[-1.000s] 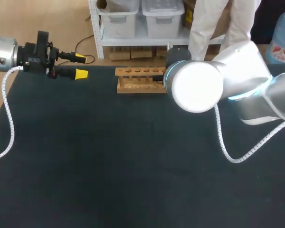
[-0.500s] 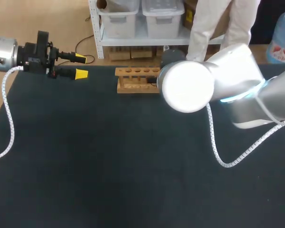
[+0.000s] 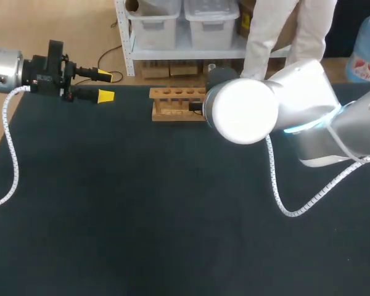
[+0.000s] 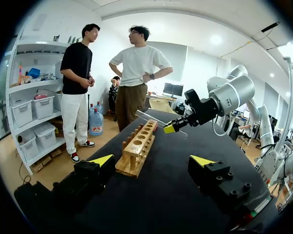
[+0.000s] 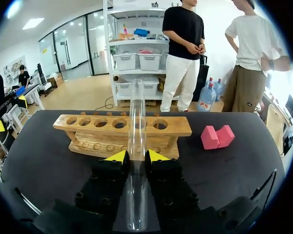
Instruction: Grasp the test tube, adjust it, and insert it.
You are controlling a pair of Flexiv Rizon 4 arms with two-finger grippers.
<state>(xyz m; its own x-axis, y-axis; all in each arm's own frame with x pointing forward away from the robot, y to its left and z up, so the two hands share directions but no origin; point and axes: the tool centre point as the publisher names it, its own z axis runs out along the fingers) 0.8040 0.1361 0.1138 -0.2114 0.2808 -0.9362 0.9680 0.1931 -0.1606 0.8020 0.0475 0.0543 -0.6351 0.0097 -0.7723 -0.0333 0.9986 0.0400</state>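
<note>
With the right gripper (image 5: 136,157) pinching the tube (image 5: 136,122), which slants just above the rack (image 5: 178,129), and the left gripper (image 3: 105,86) wide open, empty, well aside, the adjusting step seems in hand; next the tube likely needs tipping upright over a hole.

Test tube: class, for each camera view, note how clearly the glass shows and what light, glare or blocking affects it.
Right wrist view: the test tube, clamped in the right hand, is see-through; bright edge highlights outline it against the rack. Left wrist view: it reads only as a thin pale line near the rack's far end. Head view: the right arm's glare-washed white joint hides it.
</note>
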